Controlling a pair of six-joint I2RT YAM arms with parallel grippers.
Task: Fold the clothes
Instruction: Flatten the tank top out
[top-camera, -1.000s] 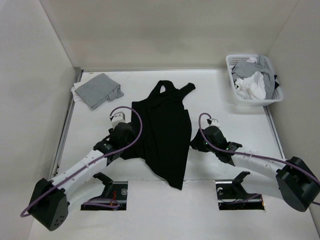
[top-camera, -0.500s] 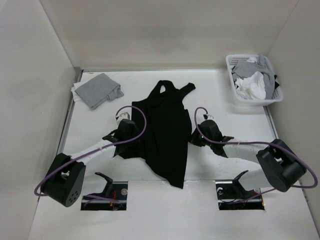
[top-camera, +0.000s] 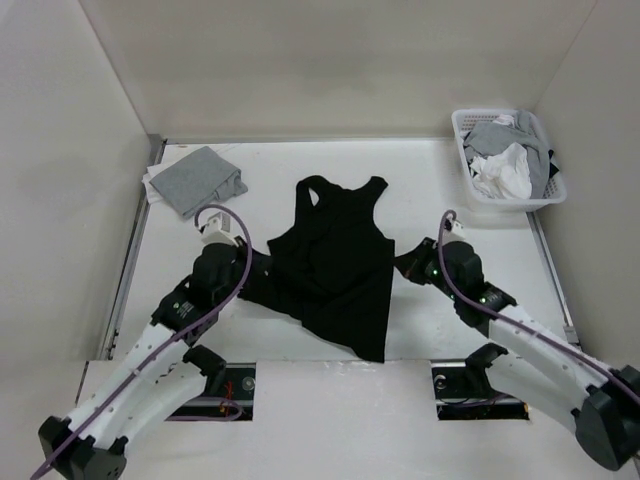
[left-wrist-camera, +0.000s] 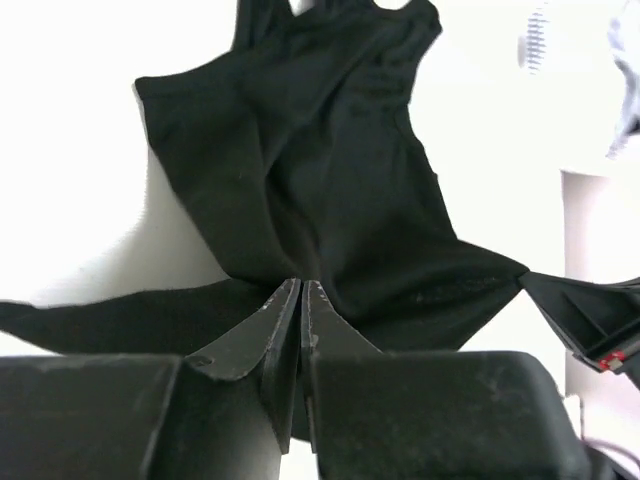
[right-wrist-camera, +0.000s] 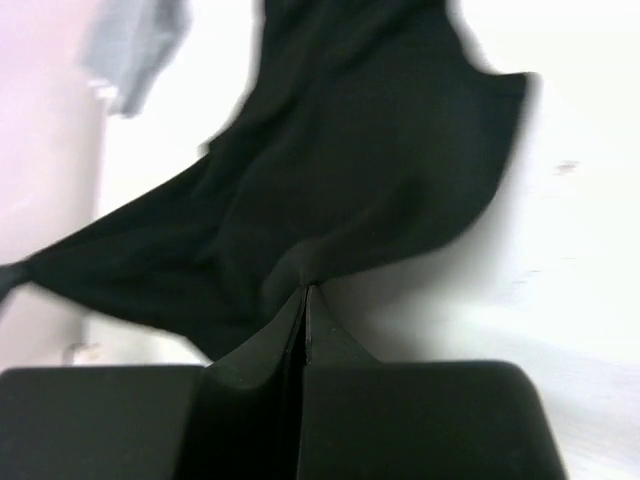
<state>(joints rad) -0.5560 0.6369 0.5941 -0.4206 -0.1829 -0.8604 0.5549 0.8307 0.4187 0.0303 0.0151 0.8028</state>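
Looks like you're in the spread-it-flat stage, not the actual fold yet. The black tank top sits mid-surface, straps toward the far side. Its hem is near you, with one corner trailing toward the near right. Your left pincer is pinched together on the top's left side edge, and the right pincer is pinched on the right side edge. In both wrist views the fingers meet with black fabric caught between them, and the cloth is drawn out sideways toward each grip. Both arms come in from their near bases and angle inward, with the wrists raised well above the surface, one on either side of the top. My guess for the next move: even tension from both sides and a gentle lay-down so the body goes flat. The middle is creased and the hem sits skewed, so you'd want that squared up before folding anything over. The grey garment at far left and the basket at far right are well apart from it.
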